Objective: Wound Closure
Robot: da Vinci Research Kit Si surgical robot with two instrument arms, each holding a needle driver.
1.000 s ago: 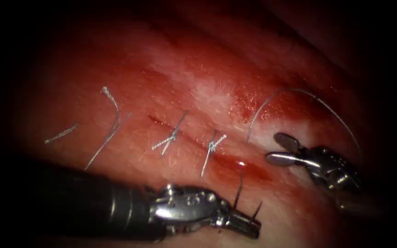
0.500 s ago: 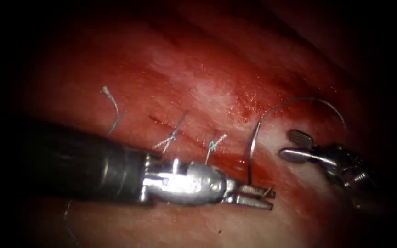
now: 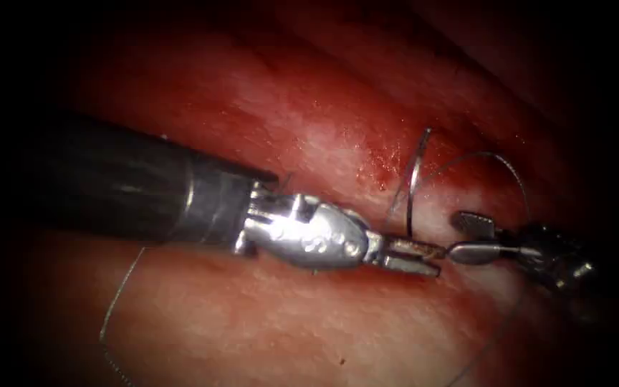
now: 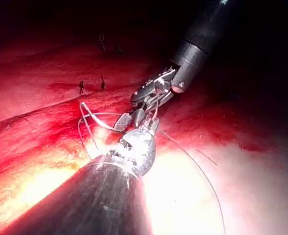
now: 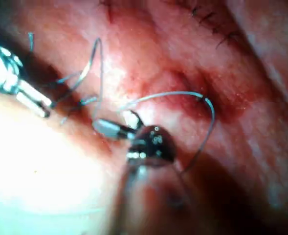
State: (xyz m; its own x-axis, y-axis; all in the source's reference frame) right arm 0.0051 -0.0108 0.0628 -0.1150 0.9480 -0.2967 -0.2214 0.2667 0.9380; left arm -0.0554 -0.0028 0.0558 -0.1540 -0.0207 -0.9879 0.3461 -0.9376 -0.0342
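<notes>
Above the tissue [image 3: 266,322], left end effector [image 3: 413,256] grips the needle [image 3: 413,179] near its tip; right end effector [image 3: 471,236] open, empty.

Pair of short dark stitch ends [image 4: 80,87] standing upright side by side on the tissue [image 4: 31,78], row of dark stitches [image 5: 210,19] crossing a darker seam, glistening speckled red fluid [image 3: 380,161], one fine hair [image 4: 207,157] on pale surface
</notes>
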